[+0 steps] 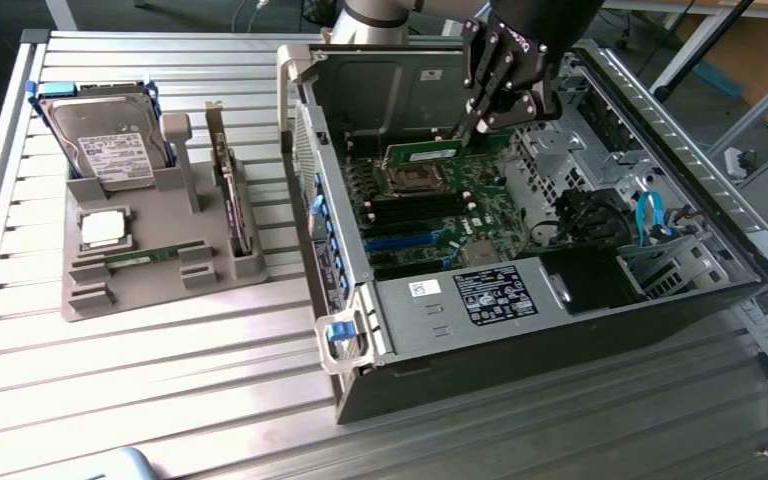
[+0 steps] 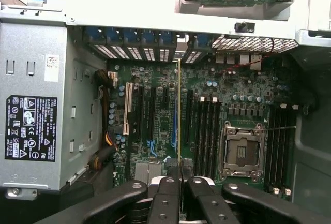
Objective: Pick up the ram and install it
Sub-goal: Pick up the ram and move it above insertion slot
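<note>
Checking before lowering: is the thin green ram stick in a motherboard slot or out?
Out: the ram hangs in the black gripper above the green motherboard.

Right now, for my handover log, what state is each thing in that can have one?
gripper: shut on the ram.
ram: held over the motherboard, not seated.
computer case: lying open, side panel off.
processor socket: empty.
memory slots: empty.
second ram stick: lying in the tray.
expansion card: upright in the tray.
</note>
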`<action>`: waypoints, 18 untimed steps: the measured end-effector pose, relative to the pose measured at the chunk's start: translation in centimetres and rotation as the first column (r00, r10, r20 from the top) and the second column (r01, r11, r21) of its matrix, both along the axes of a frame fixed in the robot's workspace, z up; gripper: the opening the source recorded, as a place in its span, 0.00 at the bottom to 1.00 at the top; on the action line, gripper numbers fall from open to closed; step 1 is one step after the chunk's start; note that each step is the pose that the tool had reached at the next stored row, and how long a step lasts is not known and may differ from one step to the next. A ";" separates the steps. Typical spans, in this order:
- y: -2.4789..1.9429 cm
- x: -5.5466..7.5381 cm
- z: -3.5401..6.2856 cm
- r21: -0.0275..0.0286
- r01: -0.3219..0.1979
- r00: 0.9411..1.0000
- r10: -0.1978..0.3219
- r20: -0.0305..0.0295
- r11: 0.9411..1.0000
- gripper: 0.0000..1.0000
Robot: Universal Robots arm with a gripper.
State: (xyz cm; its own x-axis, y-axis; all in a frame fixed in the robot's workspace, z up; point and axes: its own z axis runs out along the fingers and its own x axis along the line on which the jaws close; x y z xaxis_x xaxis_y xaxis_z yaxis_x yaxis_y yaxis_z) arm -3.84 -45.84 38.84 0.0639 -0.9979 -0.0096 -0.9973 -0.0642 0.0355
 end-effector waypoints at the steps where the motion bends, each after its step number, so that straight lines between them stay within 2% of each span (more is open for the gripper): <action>1: 0.03 0.0 -0.01 0.000 0.000 1.000 0.000 0.000 1.000 0.12; 6: 0.61 0.0 -0.02 0.000 0.000 1.000 0.000 0.000 1.000 0.12; 7: 0.98 0.0 -0.04 0.000 0.000 1.000 0.000 0.000 1.000 0.12; 11: 1.80 0.0 -0.05 0.000 0.000 1.000 0.000 0.000 1.000 0.12; 14: 2.60 0.0 -0.05 0.000 0.000 1.000 0.000 0.000 1.000 0.12; 16: 2.98 0.0 -0.05 0.000 0.000 1.000 0.000 0.000 1.000 0.12; 18: 3.16 0.0 -0.05 0.000 0.000 1.000 0.000 0.000 1.000 0.12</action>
State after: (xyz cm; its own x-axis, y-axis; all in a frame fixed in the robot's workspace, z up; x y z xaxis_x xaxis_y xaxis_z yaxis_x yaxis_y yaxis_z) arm -3.83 -42.69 38.79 0.0639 -0.9979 -0.0093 -0.9973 -0.0642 0.0357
